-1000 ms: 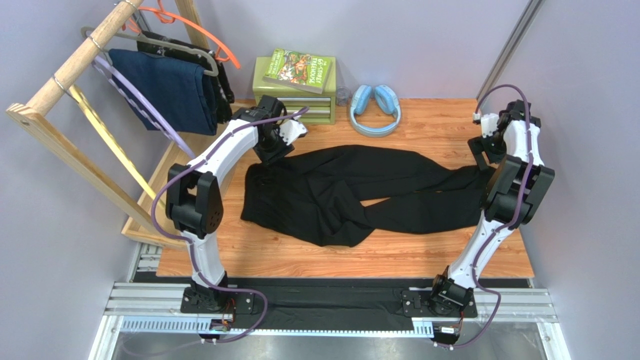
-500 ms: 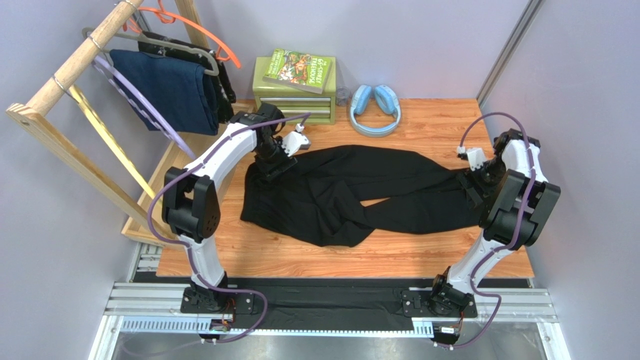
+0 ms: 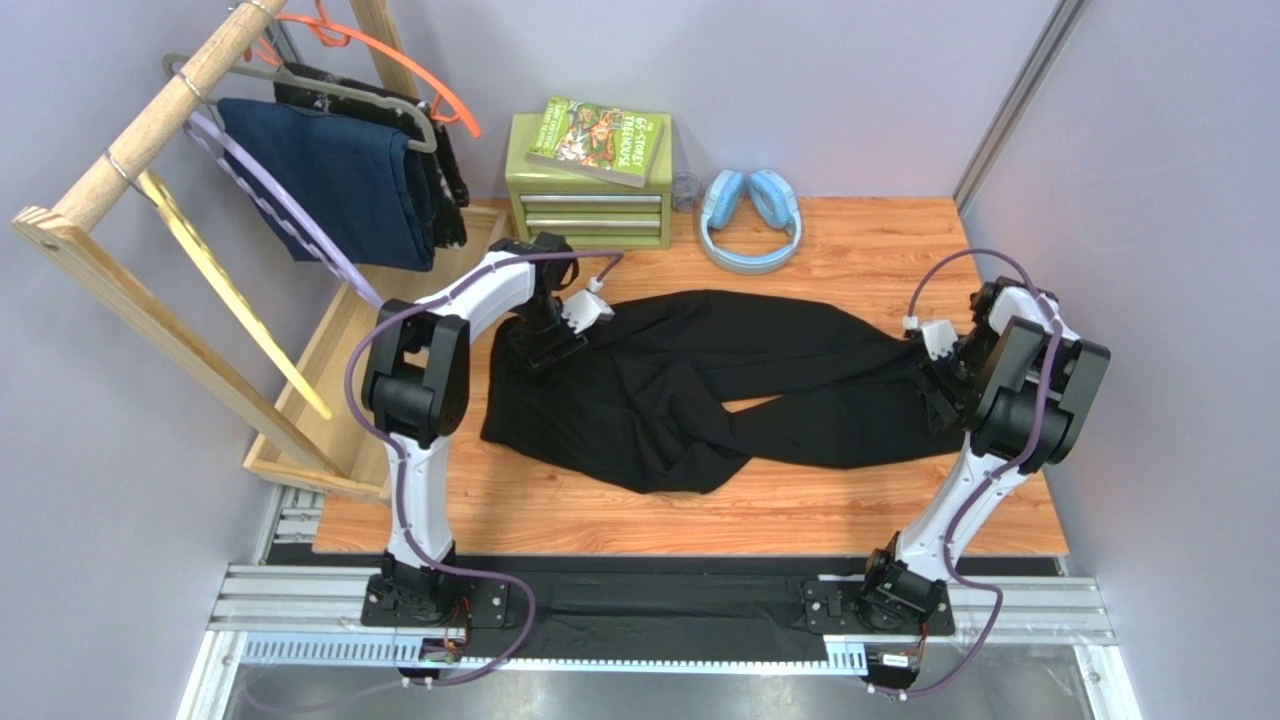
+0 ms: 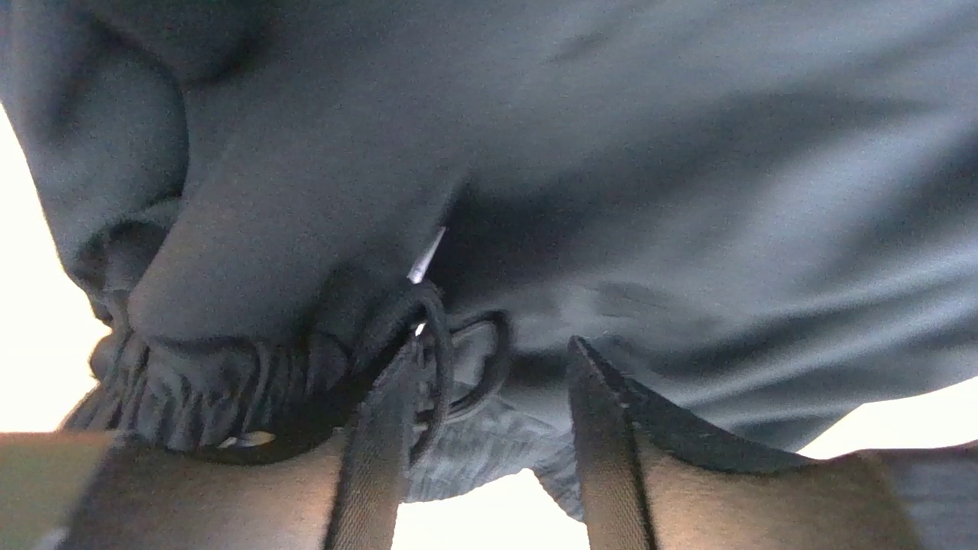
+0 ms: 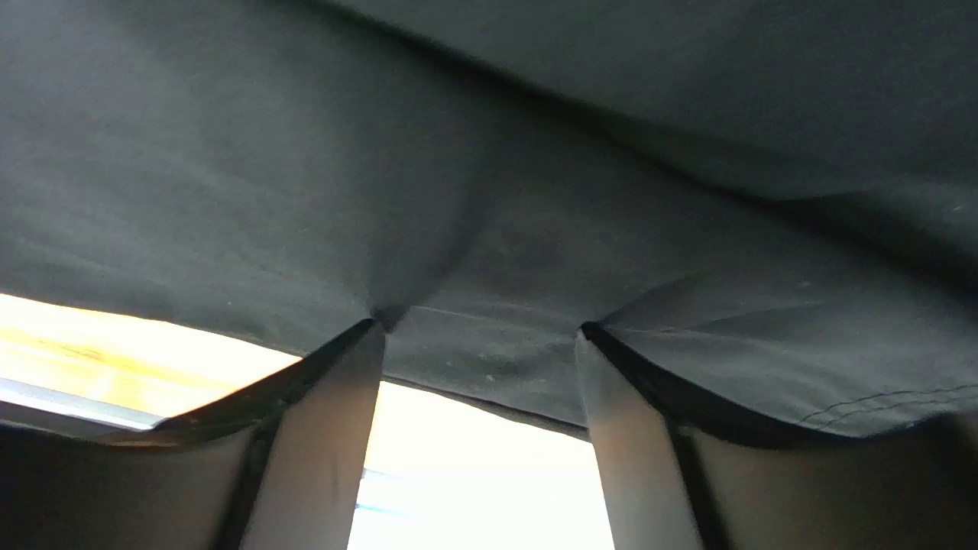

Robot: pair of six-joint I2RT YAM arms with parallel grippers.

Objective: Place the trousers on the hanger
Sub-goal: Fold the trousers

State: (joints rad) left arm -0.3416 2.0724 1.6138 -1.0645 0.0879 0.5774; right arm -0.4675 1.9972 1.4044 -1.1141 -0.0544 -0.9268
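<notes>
The black trousers [image 3: 706, 383] lie spread across the wooden table, waist at the left and leg ends at the right. My left gripper [image 3: 544, 336] is down on the waist end. In the left wrist view it [image 4: 491, 350] is open, fingers pressed into the gathered waistband [image 4: 207, 372] and drawstring, with fabric between them. My right gripper [image 3: 935, 384] is down on the leg ends. In the right wrist view it [image 5: 478, 332] is open astride the hem of the trousers [image 5: 517, 149]. The lavender hanger [image 3: 286, 210] hangs on the rack at the far left.
A wooden rack [image 3: 135, 135] at the left also holds an orange hanger [image 3: 428, 75] and a grey hanger [image 3: 394, 108] with a navy garment [image 3: 338, 180]. A green box with a book [image 3: 594, 173] and blue headphones [image 3: 751, 218] sit at the back.
Both arms came down onto the trousers: the left onto the waistband, the right from the back right corner onto the leg ends. The trousers have not visibly moved.
</notes>
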